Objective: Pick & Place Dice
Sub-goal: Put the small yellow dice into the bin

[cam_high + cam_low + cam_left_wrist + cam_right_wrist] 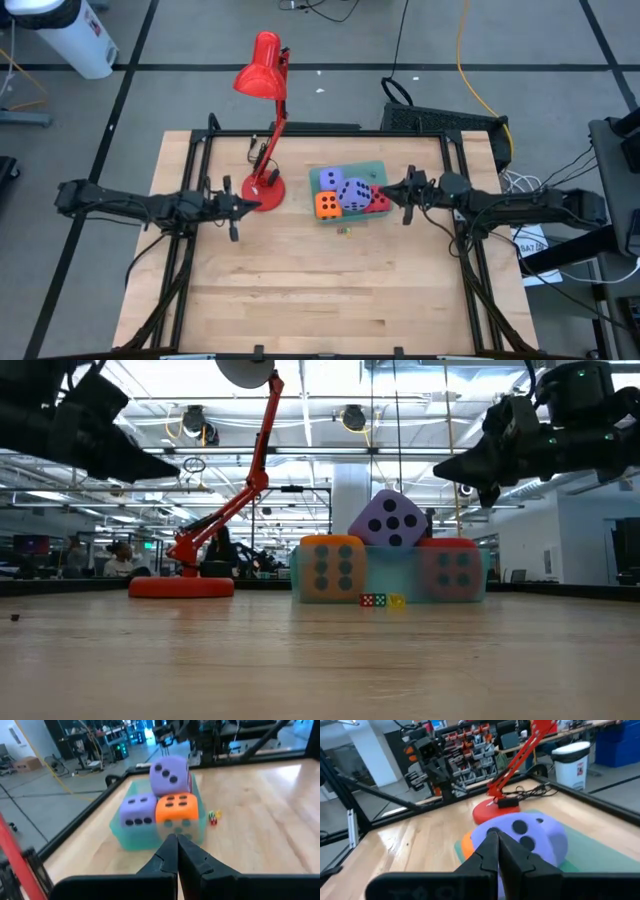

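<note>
A translucent green tray [372, 170] on the table holds the dice. An orange die [327, 205] and a red die [379, 201] sit at its near side, and a lavender die [330, 180] sits at its far left. A second lavender die [353, 193] rests tilted on top of the others [390, 518]. My right gripper [393, 192] hangs shut just right of the tray, above the height of the dice [445, 468], holding nothing. My left gripper [243, 204] is shut and bare, left of the tray by the lamp base, pointing toward the dice [176, 840].
A red desk lamp stands with its round base [265, 185] left of the tray, and its head [260, 70] reaches beyond the far edge. A few tiny coloured dice [345, 231] lie just in front of the tray. Bare wood fills the table's near half.
</note>
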### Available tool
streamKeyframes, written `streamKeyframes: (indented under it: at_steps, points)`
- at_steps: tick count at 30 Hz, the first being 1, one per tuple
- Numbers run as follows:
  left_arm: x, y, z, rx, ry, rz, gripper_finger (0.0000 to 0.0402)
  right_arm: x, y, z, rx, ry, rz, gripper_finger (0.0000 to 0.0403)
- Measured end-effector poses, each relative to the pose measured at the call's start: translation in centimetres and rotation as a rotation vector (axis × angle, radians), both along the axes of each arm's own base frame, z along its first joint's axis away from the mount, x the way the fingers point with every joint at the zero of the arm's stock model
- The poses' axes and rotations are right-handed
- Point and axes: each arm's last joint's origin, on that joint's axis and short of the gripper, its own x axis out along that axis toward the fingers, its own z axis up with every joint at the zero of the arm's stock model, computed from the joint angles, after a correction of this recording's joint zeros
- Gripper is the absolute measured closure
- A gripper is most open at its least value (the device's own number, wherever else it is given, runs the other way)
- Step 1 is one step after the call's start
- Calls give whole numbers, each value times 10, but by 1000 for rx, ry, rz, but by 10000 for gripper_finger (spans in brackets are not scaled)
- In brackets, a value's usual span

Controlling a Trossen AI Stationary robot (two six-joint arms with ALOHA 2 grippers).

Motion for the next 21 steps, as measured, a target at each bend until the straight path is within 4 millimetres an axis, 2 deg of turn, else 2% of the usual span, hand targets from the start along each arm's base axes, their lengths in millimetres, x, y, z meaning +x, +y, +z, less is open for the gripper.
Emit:
streamKeyframes:
  at_steps: [10,17,21]
  points:
    - [-3,6,-9,-3,30,207,390,2,2,-2,-3,14,16,401]
    - [-3,6,-8,34,35,211,397,3,4,-1,11,-3,28,402]
    - [-3,6,-8,36,35,210,386,4,10,3,-12,-43,53,402]
